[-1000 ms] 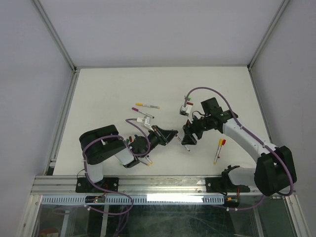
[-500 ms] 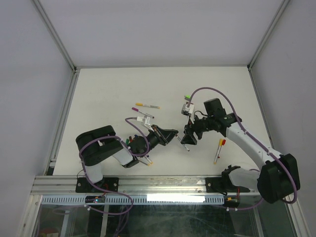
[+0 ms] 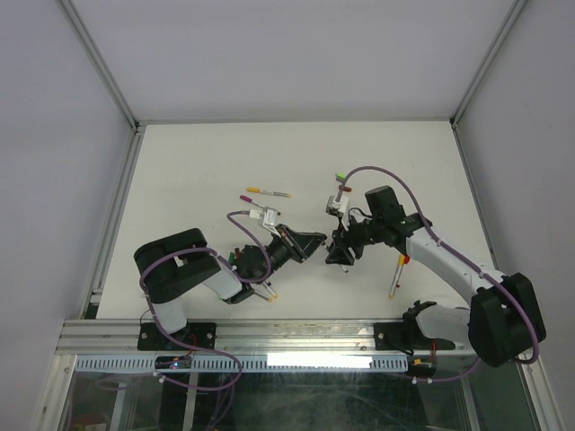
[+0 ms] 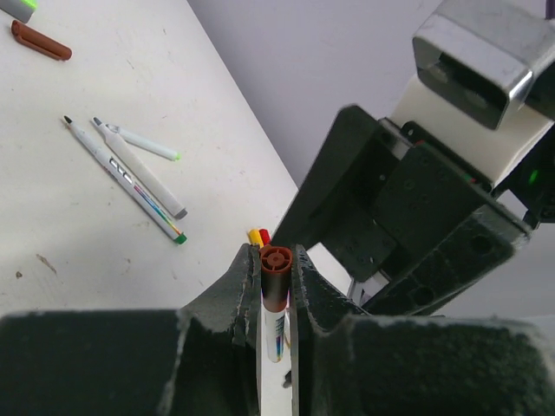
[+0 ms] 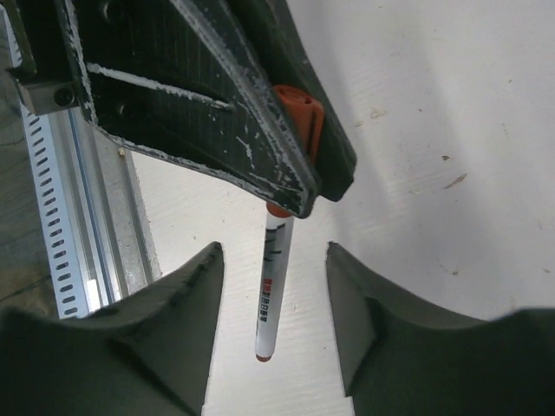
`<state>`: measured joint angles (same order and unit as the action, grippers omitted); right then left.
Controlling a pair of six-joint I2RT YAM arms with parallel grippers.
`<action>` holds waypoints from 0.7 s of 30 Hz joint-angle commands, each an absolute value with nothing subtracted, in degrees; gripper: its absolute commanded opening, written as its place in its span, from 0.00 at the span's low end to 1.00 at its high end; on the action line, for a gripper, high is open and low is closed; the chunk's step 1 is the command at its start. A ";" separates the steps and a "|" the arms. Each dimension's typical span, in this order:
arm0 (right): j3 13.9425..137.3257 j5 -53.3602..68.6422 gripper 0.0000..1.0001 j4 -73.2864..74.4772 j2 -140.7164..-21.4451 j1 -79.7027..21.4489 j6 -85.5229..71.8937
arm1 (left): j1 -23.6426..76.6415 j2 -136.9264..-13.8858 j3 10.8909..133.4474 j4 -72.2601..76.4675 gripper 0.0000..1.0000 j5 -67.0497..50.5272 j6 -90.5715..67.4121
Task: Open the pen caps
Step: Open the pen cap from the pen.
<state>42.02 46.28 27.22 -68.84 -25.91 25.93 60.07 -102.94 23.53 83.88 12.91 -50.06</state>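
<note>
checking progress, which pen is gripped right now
The pen with the dark red cap, pinched between the left fingers; the other pens lie loose on the table.

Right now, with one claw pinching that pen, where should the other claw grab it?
Probably by the white barrel sticking out of the left fingers. The left gripper already holds the cap, so the open right gripper should come from the side, jaws either side of the barrel.
</note>
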 commanded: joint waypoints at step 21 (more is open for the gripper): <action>48.17 47.40 0.00 34.30 -75.85 -28.95 27.94 | 48.67 -85.01 16.31 99.71 0.00 26.13 -43.19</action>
